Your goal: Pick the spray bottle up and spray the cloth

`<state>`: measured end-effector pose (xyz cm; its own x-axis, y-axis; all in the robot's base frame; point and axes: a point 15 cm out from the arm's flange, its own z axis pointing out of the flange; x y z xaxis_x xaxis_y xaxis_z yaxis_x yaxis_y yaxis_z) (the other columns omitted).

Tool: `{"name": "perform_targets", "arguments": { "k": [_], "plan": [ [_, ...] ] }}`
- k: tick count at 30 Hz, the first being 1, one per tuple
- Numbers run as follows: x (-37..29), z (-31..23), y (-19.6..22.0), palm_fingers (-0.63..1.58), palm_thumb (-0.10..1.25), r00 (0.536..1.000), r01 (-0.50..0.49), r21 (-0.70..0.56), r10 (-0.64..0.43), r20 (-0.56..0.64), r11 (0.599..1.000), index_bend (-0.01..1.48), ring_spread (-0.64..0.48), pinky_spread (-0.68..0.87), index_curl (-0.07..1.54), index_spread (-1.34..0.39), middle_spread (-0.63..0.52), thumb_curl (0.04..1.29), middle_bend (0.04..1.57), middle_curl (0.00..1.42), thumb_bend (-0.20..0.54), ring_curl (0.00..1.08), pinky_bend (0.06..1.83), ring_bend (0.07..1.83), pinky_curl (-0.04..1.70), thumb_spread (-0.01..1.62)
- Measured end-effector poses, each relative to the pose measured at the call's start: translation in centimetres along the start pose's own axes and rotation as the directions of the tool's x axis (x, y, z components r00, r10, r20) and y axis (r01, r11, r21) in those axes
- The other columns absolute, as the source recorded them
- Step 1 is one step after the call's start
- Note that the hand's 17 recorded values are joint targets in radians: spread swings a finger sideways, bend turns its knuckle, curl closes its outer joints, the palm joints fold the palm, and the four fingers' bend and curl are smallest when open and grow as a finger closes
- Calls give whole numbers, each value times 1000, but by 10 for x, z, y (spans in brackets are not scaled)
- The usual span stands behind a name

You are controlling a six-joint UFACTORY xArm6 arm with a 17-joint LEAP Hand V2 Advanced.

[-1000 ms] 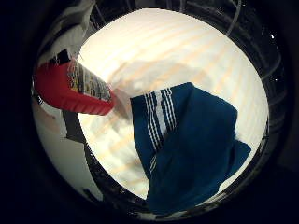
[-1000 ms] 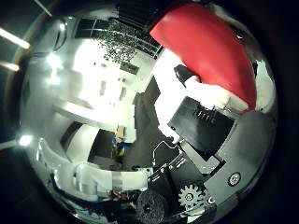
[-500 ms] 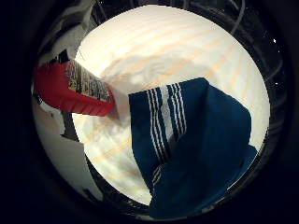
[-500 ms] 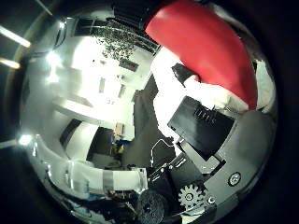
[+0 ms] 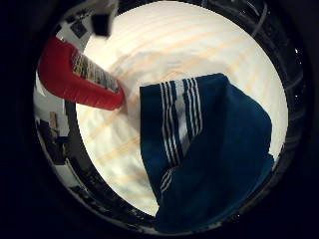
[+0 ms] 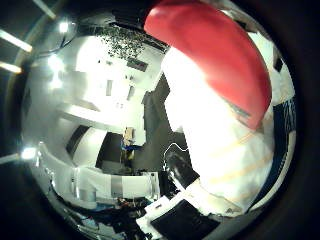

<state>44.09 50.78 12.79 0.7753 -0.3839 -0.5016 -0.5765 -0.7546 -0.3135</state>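
Note:
The red spray bottle (image 5: 75, 79), with a printed label on its side, sits close against my palm and fills much of the thumb side view. It stands on the table, and its base is by the edge of the cloth. The cloth (image 5: 209, 149) is dark blue with white stripes and lies folded on the round white table (image 5: 199, 45). White and black parts of my hand (image 6: 175, 215) show at the edge of the view beside the bottle. My hand is open by the bottle, though the fingers are mostly hidden.
The white table top has faint orange stripes and a dark rim (image 5: 114, 199). Beyond it lies a room with ceiling lights (image 6: 15, 40), white walls and a dark floor. The white table top also crosses the thumb side view.
The camera has moved: the cloth now looks larger and nearer. The bottle keeps its place against the palm but has tilted, and the black finger part beside it has slid toward the view's edge.

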Motion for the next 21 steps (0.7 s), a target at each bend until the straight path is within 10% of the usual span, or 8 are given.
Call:
{"name": "perform_targets", "arguments": {
  "k": [21],
  "plan": [
    [67, -157, 30, 93, 569, 993, -74, 56, 78, -87, 996, 168, 201, 451, 299, -310, 90, 322, 189, 313, -24, 232, 434, 393, 389, 1010]
  ]
}}
